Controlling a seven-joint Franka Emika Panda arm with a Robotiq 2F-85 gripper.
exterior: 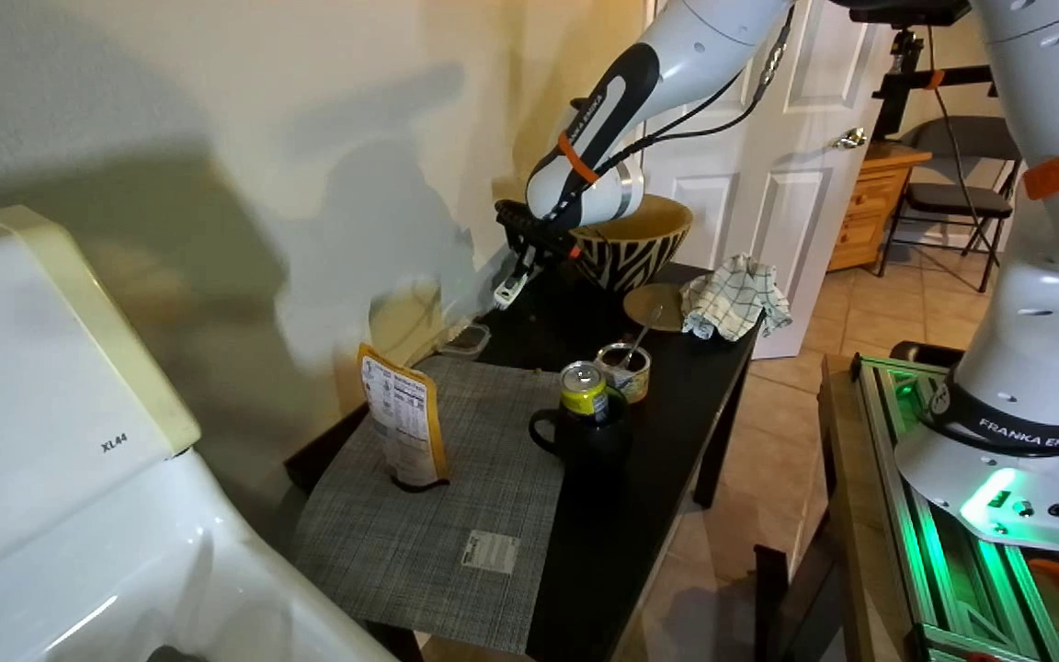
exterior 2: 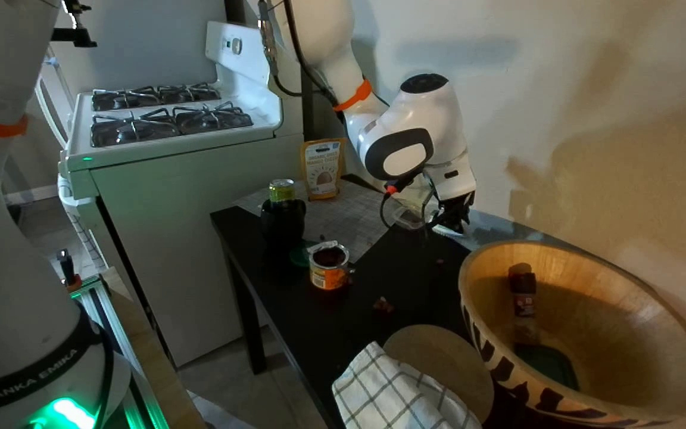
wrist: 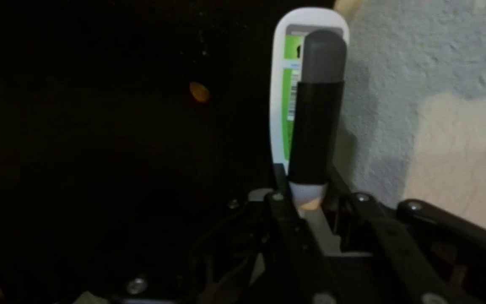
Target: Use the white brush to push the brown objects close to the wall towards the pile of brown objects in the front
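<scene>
The claw holds the white brush just beside the wall: the gripping is done, the pushing looks unfinished.
Nearest to the wall, which has rough, grainy paint, is the brush: smooth white back with rounded end, green label, dull dark handle. Farther from the wall, an oval brown piece lies loose on the black tabletop and, I judge, is left to push. Farther still from the wall sits the ragged brown pile; how complete it is, I cannot tell.
</scene>
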